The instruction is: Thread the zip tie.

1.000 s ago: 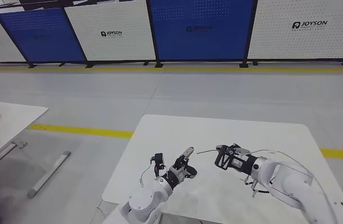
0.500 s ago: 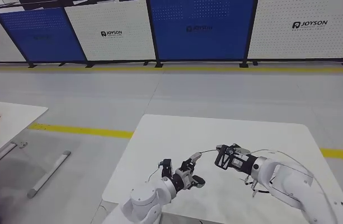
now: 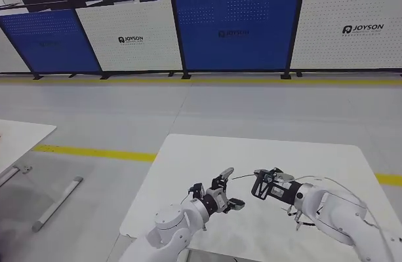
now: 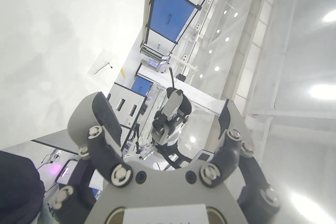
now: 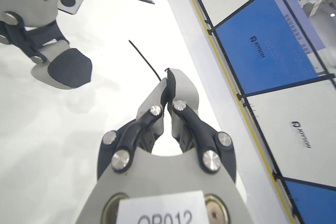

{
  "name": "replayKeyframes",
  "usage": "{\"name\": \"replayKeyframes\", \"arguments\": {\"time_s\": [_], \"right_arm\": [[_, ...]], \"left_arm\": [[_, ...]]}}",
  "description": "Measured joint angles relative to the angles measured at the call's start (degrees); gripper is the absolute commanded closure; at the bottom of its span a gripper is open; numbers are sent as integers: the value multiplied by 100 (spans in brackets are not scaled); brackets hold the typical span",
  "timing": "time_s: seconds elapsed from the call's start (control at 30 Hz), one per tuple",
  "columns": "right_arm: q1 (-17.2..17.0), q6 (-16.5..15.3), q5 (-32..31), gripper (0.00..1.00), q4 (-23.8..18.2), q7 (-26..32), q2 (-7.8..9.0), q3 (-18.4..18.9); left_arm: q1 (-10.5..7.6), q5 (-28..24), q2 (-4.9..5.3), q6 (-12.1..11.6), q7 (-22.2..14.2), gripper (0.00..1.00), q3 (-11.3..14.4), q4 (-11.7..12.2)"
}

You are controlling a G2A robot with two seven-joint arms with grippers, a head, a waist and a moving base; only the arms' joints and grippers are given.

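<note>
R gripper point(image 5: 167, 78) clamped on zip tie point(image 5: 143, 57), held above table point(image 3: 266, 150) mid. L gripper point(image 3: 231, 190), fingers wide apart, also above table mid, near tie's free tip.

Round white ceiling lamps point(image 4: 319, 91) are flaring into glare; the glossy white table point(image 5: 110, 25) is washing out under bright, even light, and black-framed blue and white wall panels point(image 5: 262, 51) are bowing near wrist-view edges.

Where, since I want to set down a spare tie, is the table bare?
Bare: the far strip of the table, between both pincers and its far edge. Crowded: mid-front, where the open left pincer faces the right pincer holding the zip tie.
</note>
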Motion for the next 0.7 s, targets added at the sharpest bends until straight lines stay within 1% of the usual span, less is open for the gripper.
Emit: {"name": "replayKeyframes", "arguments": {"time_s": [0.07, 0.13, 0.17, 0.23, 0.27, 0.37, 0.43, 0.7], "right_arm": [[-20, -3, -433, 100, -84, -163, 0, -47], [-27, -4, -674, 100, -109, -398, 11, -106], [-14, -4, -851, 100, -112, -560, 24, -169], [18, -4, -1077, 100, -110, -790, 44, -274], [48, -4, -1180, 100, -89, -897, 60, -332], [120, -4, -1245, 100, -49, -1024, 92, -452], [127, -4, -1238, 100, -46, -1030, 94, -459], [124, -4, -1235, 100, -47, -1024, 93, -455]], "left_arm": [[-90, -246, -9, 1, 244, 0, 19, -14], [-197, -468, -9, 1, 533, 0, 44, -34], [-272, -603, -6, 1, 734, 0, 90, -41], [-404, -793, 11, 1, 1012, 0, 217, -6], [-520, -969, 25, 1, 1175, 0, 304, 45], [-862, -1271, 62, 1, 1646, 0, 435, 201], [-912, -1293, 66, 1, 1727, 0, 451, 221], [-900, -1283, 65, 1, 1710, 0, 447, 215]]}}
